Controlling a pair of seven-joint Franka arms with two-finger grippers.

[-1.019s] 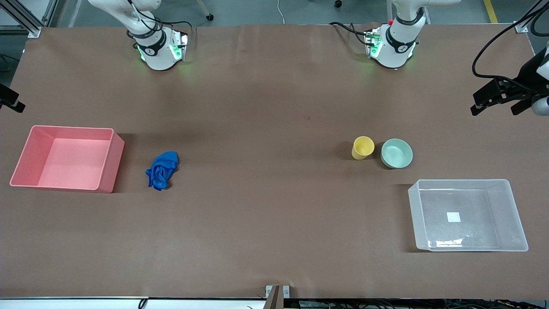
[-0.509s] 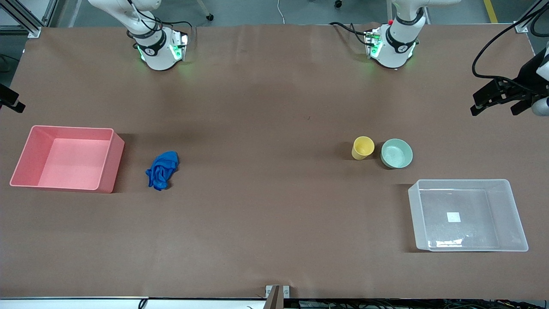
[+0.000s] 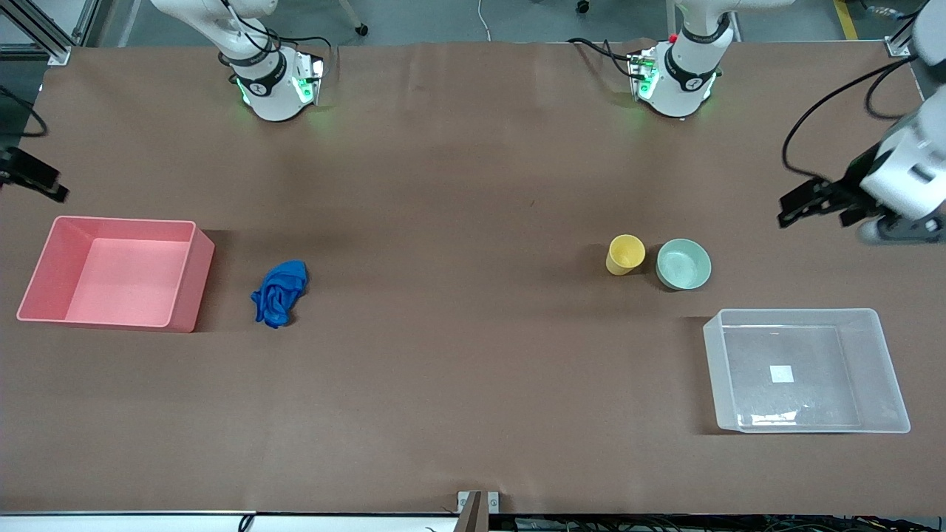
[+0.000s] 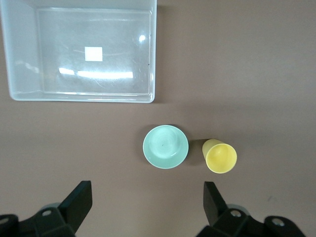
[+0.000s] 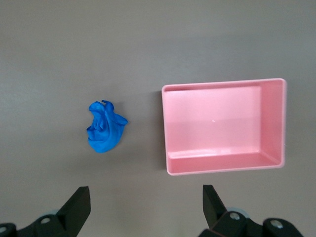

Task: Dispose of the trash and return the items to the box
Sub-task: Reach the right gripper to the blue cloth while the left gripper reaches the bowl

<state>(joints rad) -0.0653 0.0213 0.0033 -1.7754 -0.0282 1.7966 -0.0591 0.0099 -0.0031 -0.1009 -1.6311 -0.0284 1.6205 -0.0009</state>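
The blue cloth wad (image 3: 279,292) lies on the table beside the pink bin; it also shows in the right wrist view (image 5: 104,127). The yellow cup (image 3: 625,254) and the mint-green bowl (image 3: 684,264) stand side by side and also show in the left wrist view, the cup (image 4: 220,156) and the bowl (image 4: 165,146). The clear box (image 3: 805,369) with its white sticker is nearer to the front camera than the bowl and holds nothing. My left gripper (image 3: 820,208) is open and empty, high over the table at the left arm's end (image 4: 148,192). My right gripper (image 3: 29,177) is open and empty, high over the right arm's end (image 5: 146,193).
The opaque pink bin (image 3: 44,266) stands at the right arm's end and holds nothing; it also shows in the right wrist view (image 5: 168,128). The brown table (image 3: 458,355) spreads wide between the cloth and the cup. Both arm bases stand along the table's top edge in the front view.
My left gripper has come down somewhat, still high over the table. My right gripper has shifted slightly in from the table's end. The objects have not moved.
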